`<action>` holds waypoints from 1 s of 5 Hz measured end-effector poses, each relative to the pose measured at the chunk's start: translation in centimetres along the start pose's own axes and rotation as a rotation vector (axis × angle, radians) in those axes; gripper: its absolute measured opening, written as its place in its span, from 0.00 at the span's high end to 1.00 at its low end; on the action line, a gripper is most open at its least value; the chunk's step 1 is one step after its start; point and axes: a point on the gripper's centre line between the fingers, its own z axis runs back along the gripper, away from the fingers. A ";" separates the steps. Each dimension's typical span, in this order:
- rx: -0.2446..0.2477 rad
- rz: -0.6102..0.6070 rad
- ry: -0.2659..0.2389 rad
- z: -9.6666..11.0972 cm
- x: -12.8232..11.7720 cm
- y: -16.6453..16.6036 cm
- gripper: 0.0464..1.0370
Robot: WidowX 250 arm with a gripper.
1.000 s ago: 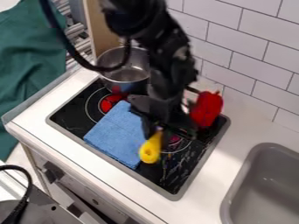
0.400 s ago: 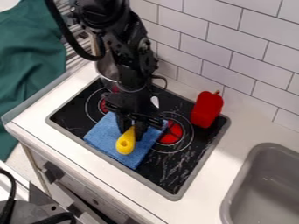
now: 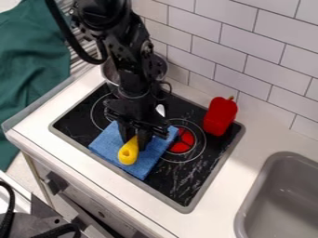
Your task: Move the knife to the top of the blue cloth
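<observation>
The tool [image 3: 136, 141] is clamped on the yellow-handled knife [image 3: 129, 152] above the blue cloth [image 3: 148, 159], the handle's end pointing to seven o'clock. The red pepper [image 3: 220, 116] lies toward two o'clock from the handle.

PASS: low across cooktop [image 3: 202, 174], right of blue cloth [image 3: 146, 162], then over table [image 3: 239, 160] to sink [image 3: 248, 200] | BLOCK rear right: red pepper [image 3: 220, 117] | BLOCK rear left: pot [image 3: 163, 67], partly behind arm [image 3: 127, 56] | BLOCK back: tiled wall [image 3: 261, 60] | BLOCK above cloth: arm
</observation>
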 end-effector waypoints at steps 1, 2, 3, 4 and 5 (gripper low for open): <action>0.006 -0.005 0.020 0.0 -0.2 0.1 0.38; 0.019 -0.009 0.002 0.7 -0.1 0.0 0.08; 0.020 -0.021 -0.057 2.8 -0.6 -1.2 0.03; 0.019 -0.040 -0.094 3.9 -1.0 -2.7 0.03; 0.016 -0.068 -0.100 4.0 -1.4 -3.8 0.03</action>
